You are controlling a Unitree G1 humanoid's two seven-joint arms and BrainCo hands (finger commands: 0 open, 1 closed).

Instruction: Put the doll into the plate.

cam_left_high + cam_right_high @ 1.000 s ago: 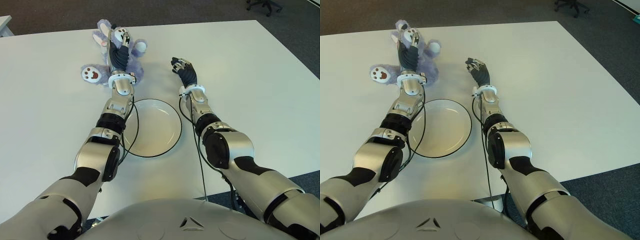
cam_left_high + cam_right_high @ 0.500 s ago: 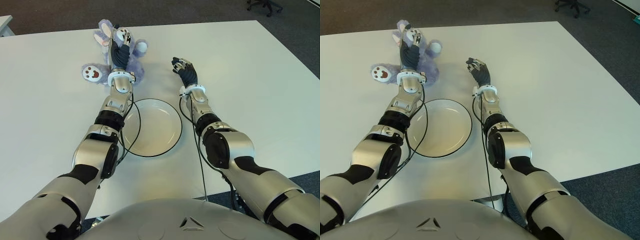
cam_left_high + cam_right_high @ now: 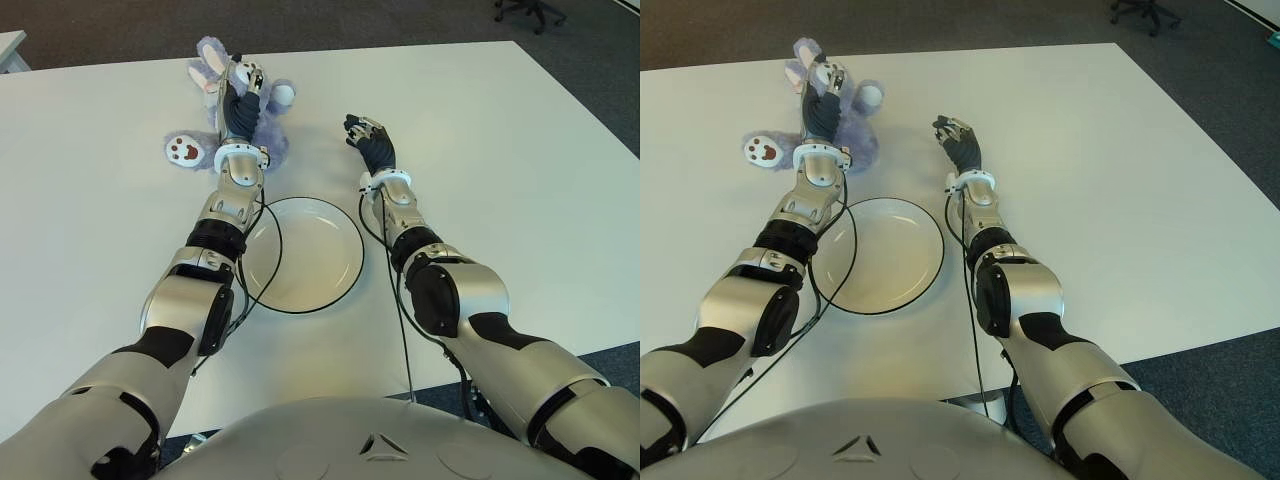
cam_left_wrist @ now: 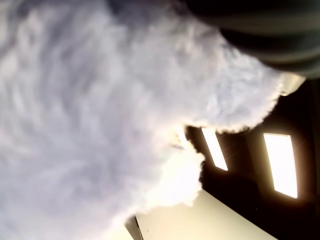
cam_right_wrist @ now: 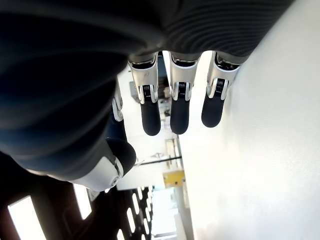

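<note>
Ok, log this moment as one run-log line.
left robot hand: on doll, grip unclear | right robot hand: open, idle, right of doll | plate: empty | doll: on table, beyond plate

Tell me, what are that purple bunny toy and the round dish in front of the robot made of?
The doll looks like soft plush: fuzzy lilac pile fills the left wrist view, and one white foot bears a stitched paw print. The left hand lies over it. The plate seems glazed ceramic or hard plastic: smooth, white, faintly glossy with a dark rim; which one is unclear. The right hand shows right of the doll, holding nothing.

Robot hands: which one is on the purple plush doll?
The left robot hand, over the purple plush doll; the right robot hand is apart, holding nothing.
</note>
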